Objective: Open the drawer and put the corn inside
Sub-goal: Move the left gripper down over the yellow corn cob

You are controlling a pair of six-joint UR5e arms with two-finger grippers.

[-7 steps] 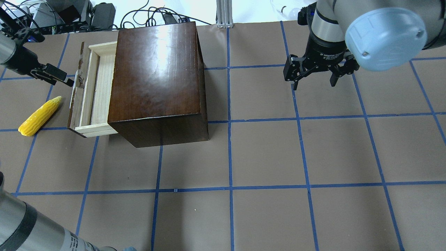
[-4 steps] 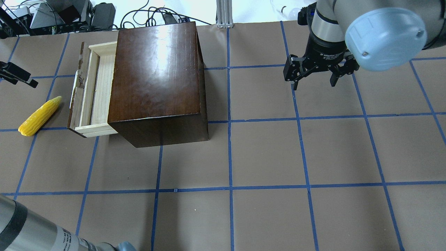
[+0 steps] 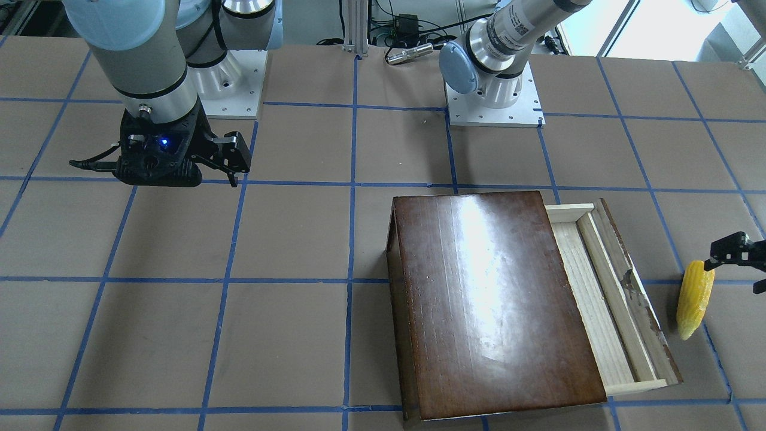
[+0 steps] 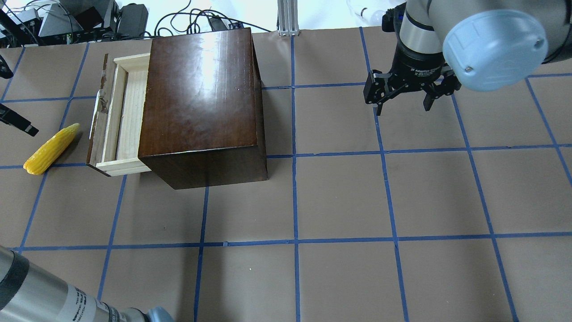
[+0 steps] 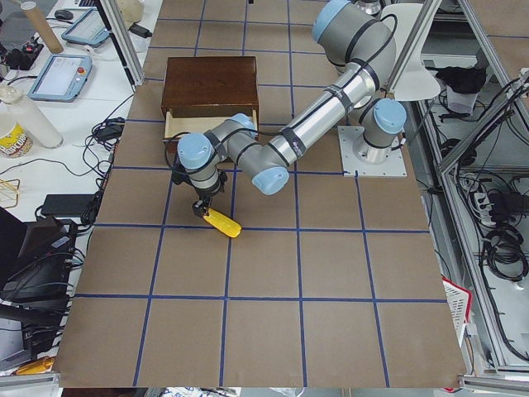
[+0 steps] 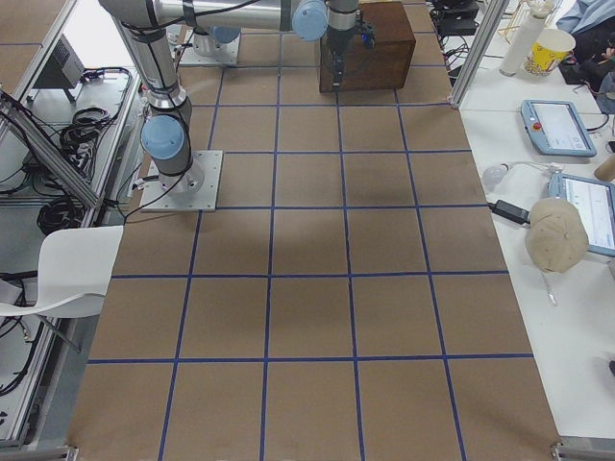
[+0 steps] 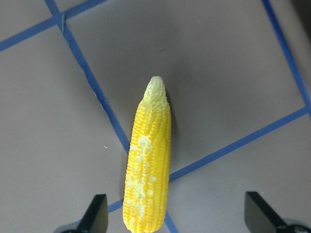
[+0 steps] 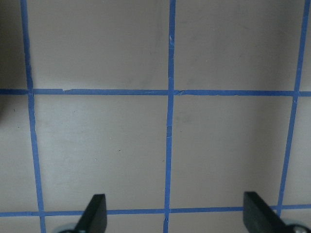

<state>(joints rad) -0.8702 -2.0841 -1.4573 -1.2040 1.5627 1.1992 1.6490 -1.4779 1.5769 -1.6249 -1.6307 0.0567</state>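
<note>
The yellow corn [image 4: 51, 148] lies on the table left of the drawer [image 4: 118, 114]. The drawer is pulled partway out of the dark-brown box [image 4: 201, 103], and its pale tray is bare. My left gripper [image 7: 177, 218] is open above the corn [image 7: 148, 165], which lies by its left finger. In the overhead view only one of its fingers [image 4: 20, 123] shows, at the left edge. In the front view it hangs beside the corn's thick end [image 3: 694, 297]. My right gripper [image 4: 404, 96] is open and empty, far right of the box.
The table is brown paper with a blue tape grid. Cables and equipment lie beyond the far edge behind the box. My left arm's forearm [image 4: 40, 295] crosses the near left corner. The drawer's dark, chipped front panel [image 3: 637, 305] faces the corn.
My left gripper has left the drawer's front panel and moved left, then toward the corn, mostly out of the overhead view. The drawer, corn and right arm have not moved.
</note>
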